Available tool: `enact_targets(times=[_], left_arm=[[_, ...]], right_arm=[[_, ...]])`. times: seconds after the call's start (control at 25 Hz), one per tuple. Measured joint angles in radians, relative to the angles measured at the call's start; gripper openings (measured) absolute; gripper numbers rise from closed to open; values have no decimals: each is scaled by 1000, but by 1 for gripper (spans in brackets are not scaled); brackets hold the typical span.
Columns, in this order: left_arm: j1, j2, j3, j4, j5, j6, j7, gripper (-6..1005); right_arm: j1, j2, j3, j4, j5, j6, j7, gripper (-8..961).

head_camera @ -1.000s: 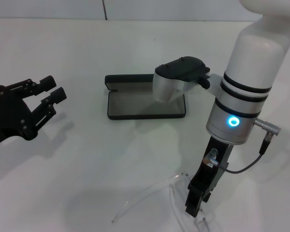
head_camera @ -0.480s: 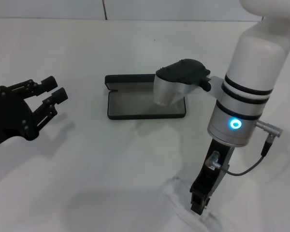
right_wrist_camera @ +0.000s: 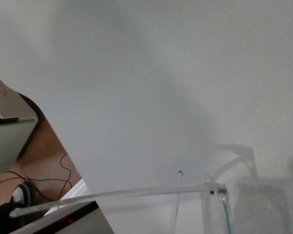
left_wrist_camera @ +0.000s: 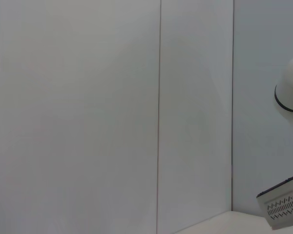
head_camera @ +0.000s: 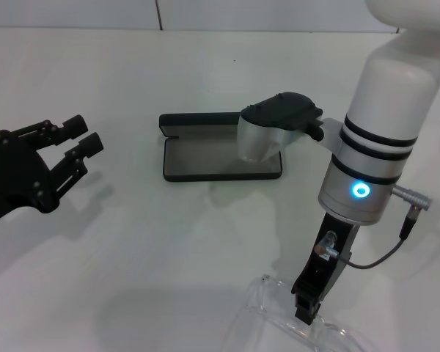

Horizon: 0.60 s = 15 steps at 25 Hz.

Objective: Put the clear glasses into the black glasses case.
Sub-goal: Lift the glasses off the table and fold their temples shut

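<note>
The black glasses case (head_camera: 205, 160) lies open mid-table, grey lining up, its lid (head_camera: 198, 122) folded back on the far side. The clear glasses (head_camera: 271, 323) are at the near edge of the head view, with my right gripper (head_camera: 306, 314) shut on them from above. In the right wrist view one thin clear temple arm (right_wrist_camera: 136, 193) runs to the hinge (right_wrist_camera: 212, 191) of the glasses. My right arm's wrist housing (head_camera: 268, 132) hides the case's right end. My left gripper (head_camera: 81, 136) hovers open at the far left, holding nothing.
The white table (head_camera: 169, 242) stretches between the case and the glasses. The right wrist view shows the table's near edge (right_wrist_camera: 63, 146), with floor and cables beyond it. A grey cable (head_camera: 385, 253) loops off my right forearm.
The glasses lay flat on the table with temples spread one second ago; now they are gripped by my right gripper, which has shifted slightly right. The left arm has not moved.
</note>
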Motion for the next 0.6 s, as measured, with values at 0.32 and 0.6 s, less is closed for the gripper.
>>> enact_targets(times=[0.32,0.6], left_arm=[[3,0,0,0,-4,0,0,287],[0,0,-18,0,-12,1,-1,287]], right_arm=[[-18,-5,80,3,-8,-14,-28,43],[-83,-8,249,-2,-76,-60,-83,43]])
